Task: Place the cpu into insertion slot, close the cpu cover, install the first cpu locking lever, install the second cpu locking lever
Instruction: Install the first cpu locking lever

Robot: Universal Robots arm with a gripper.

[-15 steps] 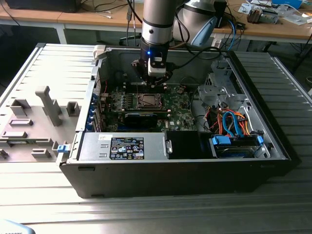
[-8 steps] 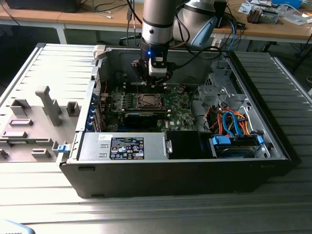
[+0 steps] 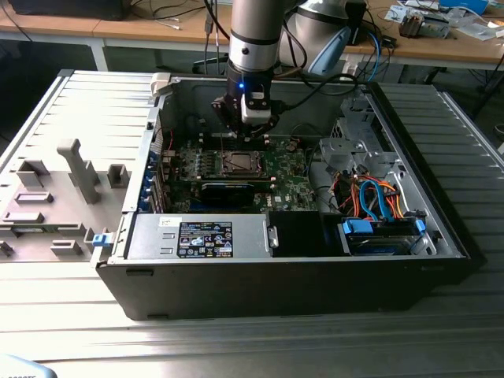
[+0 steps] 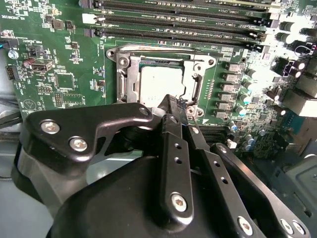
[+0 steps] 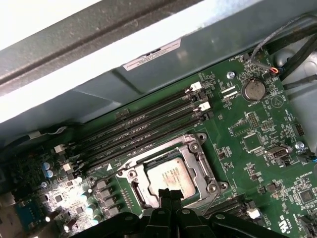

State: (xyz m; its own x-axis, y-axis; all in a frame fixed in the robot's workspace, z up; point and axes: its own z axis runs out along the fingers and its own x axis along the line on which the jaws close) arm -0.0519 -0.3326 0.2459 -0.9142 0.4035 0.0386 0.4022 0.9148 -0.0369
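Fingers (image 4: 174,148), closed together, hover over the flat, face-up cpu (image 4: 161,82).

Green circuit board (image 5: 257,144) speckled with tiny silver and black parts; pale silver-tan cpu (image 5: 171,177) framed by the silver-grey cpu cover (image 5: 202,167); long black memory slots (image 5: 143,124) in parallel stripes; matte black gripper (image 4: 174,103) dotted with silver screw heads; in the exterior view, dark grey computer case (image 3: 276,291); orange and blue cables (image 3: 376,201) at three o'clock from the board; blue light (image 3: 240,85) at twelve o'clock; pale grey ribbed table (image 3: 236,339).
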